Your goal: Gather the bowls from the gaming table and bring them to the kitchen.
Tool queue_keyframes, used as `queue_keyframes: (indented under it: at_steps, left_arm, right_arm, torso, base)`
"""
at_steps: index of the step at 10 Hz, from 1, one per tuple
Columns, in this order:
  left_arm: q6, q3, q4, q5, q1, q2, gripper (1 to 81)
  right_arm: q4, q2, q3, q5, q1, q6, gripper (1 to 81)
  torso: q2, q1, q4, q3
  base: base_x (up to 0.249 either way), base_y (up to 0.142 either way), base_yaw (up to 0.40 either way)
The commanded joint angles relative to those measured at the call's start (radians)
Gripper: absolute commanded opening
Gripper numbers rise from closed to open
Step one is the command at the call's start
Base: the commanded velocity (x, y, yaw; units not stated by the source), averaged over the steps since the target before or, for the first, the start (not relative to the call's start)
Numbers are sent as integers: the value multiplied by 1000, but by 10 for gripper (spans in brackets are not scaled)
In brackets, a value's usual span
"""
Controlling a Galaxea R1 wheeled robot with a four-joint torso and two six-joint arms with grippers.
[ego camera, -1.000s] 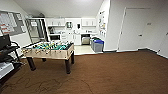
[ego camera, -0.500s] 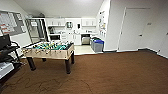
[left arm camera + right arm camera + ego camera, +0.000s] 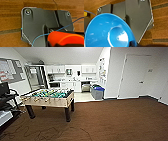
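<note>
An orange-red bowl (image 3: 65, 38) hangs close in front of the left wrist camera, above the robot's dark plate and the brown floor. My left gripper (image 3: 56, 44) is shut on its lower rim. A glossy blue bowl (image 3: 109, 32) fills much of the right wrist view, open side toward the camera, and my right gripper (image 3: 133, 44) grips its edge. The kitchen (image 3: 72, 77), with white cabinets and a white counter, lies straight ahead at the back of the head view. The gaming table, a green table-football table, is in view at the left.
The green table-football table (image 3: 50, 98) stands on brown carpet at the left. Grey bins with blue lids (image 3: 97, 92) sit by the kitchen opening. A white door (image 3: 135, 77) is on the right wall, and a dark equipment rack (image 3: 6, 97) is at the far left.
</note>
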Motion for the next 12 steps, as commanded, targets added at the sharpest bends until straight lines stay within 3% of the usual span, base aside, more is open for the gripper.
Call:
queue_keyframes:
  at_steps: [1,12]
  left_arm:
    - [6,-5,-9,24,-45,-16,10]
    - [6,-5,-7,24,-43,-16,10]
  right_arm:
    - [-13,1,7,-45,45,-3,10]
    - [-13,1,7,-45,48,-1,10]
  torso:
    - [0,0,0,0]
    - [0,0,0,0]
  base:
    - [190,0,0]
    - [204,0,0]
